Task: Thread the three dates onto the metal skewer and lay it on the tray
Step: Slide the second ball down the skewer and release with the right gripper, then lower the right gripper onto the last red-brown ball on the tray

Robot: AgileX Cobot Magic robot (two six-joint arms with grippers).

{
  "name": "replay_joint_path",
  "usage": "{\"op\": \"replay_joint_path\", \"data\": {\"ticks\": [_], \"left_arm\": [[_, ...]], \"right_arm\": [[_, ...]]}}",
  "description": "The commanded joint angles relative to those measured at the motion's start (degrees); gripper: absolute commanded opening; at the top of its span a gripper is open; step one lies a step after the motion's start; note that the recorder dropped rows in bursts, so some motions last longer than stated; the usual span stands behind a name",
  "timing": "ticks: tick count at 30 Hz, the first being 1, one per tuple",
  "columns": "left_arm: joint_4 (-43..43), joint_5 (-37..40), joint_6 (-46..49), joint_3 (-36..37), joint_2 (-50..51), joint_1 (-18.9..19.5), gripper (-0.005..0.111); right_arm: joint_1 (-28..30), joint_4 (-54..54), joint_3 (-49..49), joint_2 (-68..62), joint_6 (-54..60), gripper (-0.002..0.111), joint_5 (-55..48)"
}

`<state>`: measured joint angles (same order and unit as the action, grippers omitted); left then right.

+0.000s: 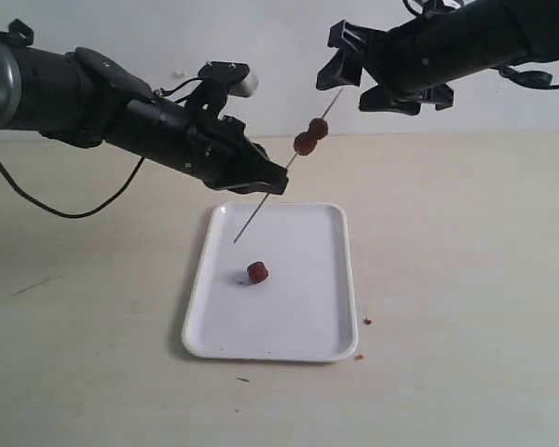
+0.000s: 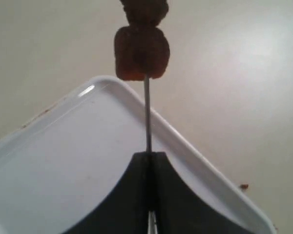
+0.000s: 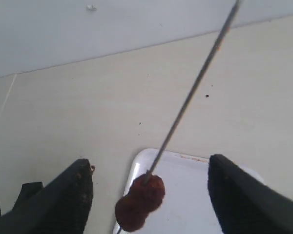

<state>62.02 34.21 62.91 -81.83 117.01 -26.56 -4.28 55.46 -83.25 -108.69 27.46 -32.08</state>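
Pale tabletop and a plain white wall filled the exterior view, with the tray (image 1: 317, 298) lying at lower centre of the frame. My left gripper (image 1: 268, 179) sat just above the tray's far edge, clamped tight on the metal skewer (image 1: 252, 216). The rod slanted from a low tip over the tray toward the upper right. Two dates (image 1: 309, 137) rode on it, touching each other, above the left grip. The third date (image 1: 257, 272) lay loose near the tray's middle. My right gripper (image 1: 354, 84) hung at the upper right by the skewer's high end, jaws spread wide and holding nothing. In the right wrist view the threaded pair sat between the fingers (image 3: 63, 204), clear of both.

I judged two of three threaded, so the step in hand was fetching the last date. To do it well I would hold the left grip steady and bring the wide right jaws straight down over the loose date. I would pinch it across its sides without squashing it, then centre it on a free end and push along the rod's axis, lest the thin rod bend.
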Motion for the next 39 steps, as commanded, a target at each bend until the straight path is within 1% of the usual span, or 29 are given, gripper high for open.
{"op": "replay_joint_path", "data": {"ticks": [1,4,6,10,13,16,19,23,25,26,31,33,36,39], "left_arm": [[-7.3,0.1,-7.1,-0.3,-1.6,2.7,0.000],[-14.3,0.9,-13.5,-0.3,-3.0,4.6,0.000],[-19.7,1.8,-18.0,-0.3,-4.0,6.1,0.000],[-25.9,6.3,-19.6,-0.3,-5.6,8.9,0.000],[-26.5,8.7,-20.3,-0.3,-6.3,11.2,0.000],[-26.9,10.3,-23.0,-0.3,-6.3,13.9,0.000],[-27.9,11.4,-23.0,-0.3,-6.3,16.6,0.000],[-28.3,15.0,-23.1,-0.3,-6.3,20.6,0.000],[-27.9,16.3,-23.7,-0.3,-6.3,21.8,0.000],[-27.9,16.6,-24.2,-0.3,-6.3,22.1,0.000],[-27.3,16.6,-24.1,-0.3,-6.3,22.3,0.000],[-27.2,16.6,-23.8,-0.3,-6.3,22.3,0.000],[-27.2,16.6,-22.7,-0.3,-6.3,22.3,0.000],[-27.0,16.5,-22.7,-0.3,-6.3,22.3,0.000]], "right_arm": [[0.0,-7.6,0.0,2.5,-4.1,0.066,0.0],[0.0,-16.1,0.0,3.2,-6.7,0.065,-2.2],[-0.3,-20.9,0.0,3.3,-6.1,0.064,-5.8],[-2.1,-26.3,0.0,3.3,-2.9,0.064,-12.5],[-5.1,-28.0,0.0,3.3,-2.9,0.064,-12.7],[-9.8,-30.6,0.0,2.9,-3.7,0.064,-12.7],[-14.4,-33.3,0.0,1.5,-3.1,0.063,-12.5],[-20.1,-48.2,0.0,-1.4,-2.1,0.062,-11.8],[-22.8,-54.7,0.0,-2.9,2.7,0.062,-11.8],[-24.1,-57.4,0.0,-3.7,6.4,0.062,-11.8],[-28.8,-64.0,0.0,-6.9,23.9,0.062,-9.2],[-30.0,-66.7,0.0,-8.0,27.2,0.062,-6.1],[-30.4,-69.8,0.0,-9.3,27.6,0.062,-1.4],[-30.4,-73.3,0.0,-11.0,29.0,0.062,-0.9]]}}
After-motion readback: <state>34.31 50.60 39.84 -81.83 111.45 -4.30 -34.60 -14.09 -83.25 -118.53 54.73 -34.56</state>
